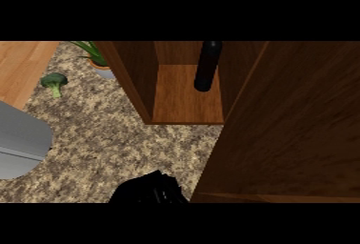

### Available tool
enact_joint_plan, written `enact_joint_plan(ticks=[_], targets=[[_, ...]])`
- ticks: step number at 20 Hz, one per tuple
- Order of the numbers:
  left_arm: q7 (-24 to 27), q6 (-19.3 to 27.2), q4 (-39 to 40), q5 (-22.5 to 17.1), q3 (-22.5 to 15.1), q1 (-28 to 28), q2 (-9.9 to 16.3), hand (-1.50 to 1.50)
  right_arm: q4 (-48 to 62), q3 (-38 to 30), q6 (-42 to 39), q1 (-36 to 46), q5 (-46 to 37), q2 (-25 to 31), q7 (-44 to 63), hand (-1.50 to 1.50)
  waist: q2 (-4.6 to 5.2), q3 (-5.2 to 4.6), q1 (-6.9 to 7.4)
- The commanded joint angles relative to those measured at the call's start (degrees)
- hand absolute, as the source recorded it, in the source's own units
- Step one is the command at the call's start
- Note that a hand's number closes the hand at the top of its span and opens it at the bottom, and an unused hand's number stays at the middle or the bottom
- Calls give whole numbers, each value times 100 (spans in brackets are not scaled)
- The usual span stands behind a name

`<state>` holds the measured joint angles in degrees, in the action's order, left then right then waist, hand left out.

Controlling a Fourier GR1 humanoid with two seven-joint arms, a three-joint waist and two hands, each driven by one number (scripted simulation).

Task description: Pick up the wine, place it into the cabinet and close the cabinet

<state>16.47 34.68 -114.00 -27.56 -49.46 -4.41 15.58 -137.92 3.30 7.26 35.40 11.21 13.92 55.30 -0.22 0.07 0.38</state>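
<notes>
The wine [207,66] stands upright inside the open cabinet [186,102].

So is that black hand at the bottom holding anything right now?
Nothing that shows. The wine bottle stands alone inside the open cabinet, and the hand sits low on the counter, apart from it. Whether its fingers are curled cannot be told.

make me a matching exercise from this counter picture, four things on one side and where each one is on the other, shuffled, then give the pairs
Things:
1. wine bottle
2. broccoli
3. potted plant
4. black hand

Places:
A. at the view's lower edge, beside the open cabinet door
B. on the counter near the wooden board at upper left
C. upright inside the cabinet
D. at the far edge of the counter, just left of the cabinet's wall

Pairs: 1-C, 2-B, 3-D, 4-A
</notes>
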Motion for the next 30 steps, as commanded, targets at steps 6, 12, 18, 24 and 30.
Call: enact_joint_plan(ticks=[6, 12, 18, 24, 30], targets=[[372, -1102, -1059, -673, 613, 1163, 1392, 150, -487, 1090, -44, -2, 741, -603, 382, 150, -25, -18, 81], [828, -2050, -1320, -1472, 1862, 1899, 2226, 150, -380, 1785, 386, 607, 265, -1110, 865, 150, -44, -29, 51], [1316, -3306, -1008, -2340, 3270, 2681, 2897, 150, 1114, 2673, 352, 1237, -213, -1382, 129, 150, -4, -32, 188], [1239, -4425, -576, -3194, 4285, 2884, 3366, 150, 2565, 3099, 1239, 2462, -528, -1389, -483, 150, 6, -33, 230], [993, -5001, -599, -3586, 4774, 3151, 3659, 150, 4395, 3123, 1861, 3239, -521, -1391, -1499, 150, 35, -24, 311]])
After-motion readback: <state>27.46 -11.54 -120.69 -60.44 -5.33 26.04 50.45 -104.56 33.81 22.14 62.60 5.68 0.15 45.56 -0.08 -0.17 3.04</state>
